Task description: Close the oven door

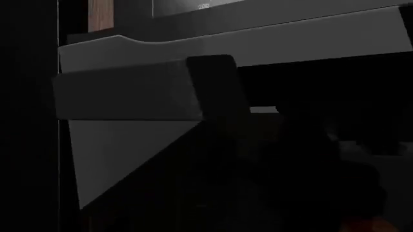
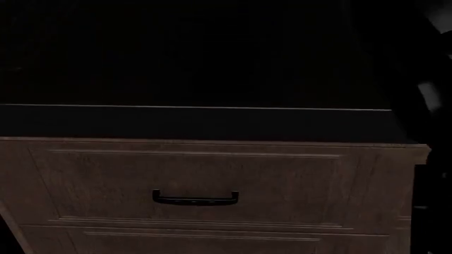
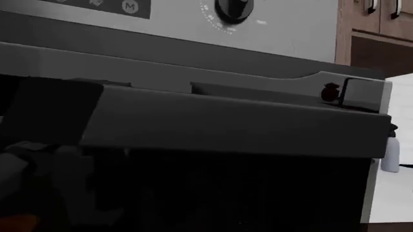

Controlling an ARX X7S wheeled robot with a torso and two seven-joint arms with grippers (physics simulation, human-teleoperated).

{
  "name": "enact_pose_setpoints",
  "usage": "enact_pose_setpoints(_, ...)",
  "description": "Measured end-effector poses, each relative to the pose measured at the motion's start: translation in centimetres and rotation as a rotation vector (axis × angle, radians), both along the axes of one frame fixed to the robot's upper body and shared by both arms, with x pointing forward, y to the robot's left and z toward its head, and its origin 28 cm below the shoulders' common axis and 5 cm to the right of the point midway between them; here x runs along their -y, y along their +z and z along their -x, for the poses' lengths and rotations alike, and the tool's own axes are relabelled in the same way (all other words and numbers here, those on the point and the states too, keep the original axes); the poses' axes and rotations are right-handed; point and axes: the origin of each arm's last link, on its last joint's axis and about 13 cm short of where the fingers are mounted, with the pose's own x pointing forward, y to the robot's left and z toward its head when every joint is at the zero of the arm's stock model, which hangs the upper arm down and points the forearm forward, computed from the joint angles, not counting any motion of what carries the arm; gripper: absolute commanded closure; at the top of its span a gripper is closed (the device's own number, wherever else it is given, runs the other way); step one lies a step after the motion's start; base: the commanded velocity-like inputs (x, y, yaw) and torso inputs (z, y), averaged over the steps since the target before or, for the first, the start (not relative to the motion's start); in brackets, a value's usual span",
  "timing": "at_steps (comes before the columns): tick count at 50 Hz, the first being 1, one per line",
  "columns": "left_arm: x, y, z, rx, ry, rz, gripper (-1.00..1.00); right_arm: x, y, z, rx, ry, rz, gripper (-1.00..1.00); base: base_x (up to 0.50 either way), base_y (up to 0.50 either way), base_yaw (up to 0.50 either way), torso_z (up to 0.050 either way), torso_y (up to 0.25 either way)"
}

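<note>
The oven door (image 2: 190, 58) fills the upper head view as a wide black panel, with its grey edge band (image 2: 198, 124) facing me. Its long bar handle (image 3: 232, 126) crosses the right wrist view below the door's top edge (image 3: 193, 67). A dark gap separates that edge from the oven's front. In the left wrist view the handle (image 1: 123, 93) runs to its dark mount (image 1: 213, 82). Both wrist cameras are close to the handle. The areas where my own jaws sit are mostly dark, so both grippers show only faintly.
A brown wooden drawer front (image 2: 211, 180) with a small black handle (image 2: 195, 199) lies under the door. The oven's control panel with a knob (image 3: 232, 8) is above. Brown cabinet doors (image 3: 377, 19) and a white bottle (image 3: 390, 155) are at the right.
</note>
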Motion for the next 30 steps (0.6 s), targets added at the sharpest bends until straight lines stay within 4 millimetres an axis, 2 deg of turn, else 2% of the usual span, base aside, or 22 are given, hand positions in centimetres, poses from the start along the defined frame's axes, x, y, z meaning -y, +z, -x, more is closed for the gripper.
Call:
enact_pose_setpoints(11, 0.8, 2.4, -3.2, -0.070, 0.029, -0.061, -1.00, -0.4, 3.5, -3.4, -0.084, -0.037, 0.008, -1.00, 0.00, 0.00, 0.00, 0.000, 0.000)
enact_pose_setpoints(17, 1.4, 3.2, -4.6, -0.150, -0.007, -0.071, -1.00, -0.2, 4.7, -5.3, -0.149, -0.071, -0.014, -1.00, 0.01, 0.00, 0.00, 0.000, 0.000)
enact_pose_setpoints(21, 2.5, 3.8, -4.8, -0.191, 0.000, -0.068, -1.00, 0.2, 4.9, -5.9, -0.184, -0.105, -0.029, -1.00, 0.03, 0.00, 0.00, 0.004, -0.005)
enact_pose_setpoints(30, 3.0, 5.1, -4.5, -0.260, 0.056, -0.079, -1.00, 0.2, 5.3, -6.0, -0.260, -0.135, -0.063, -1.00, 0.03, 0.00, -0.01, 0.002, -0.016)
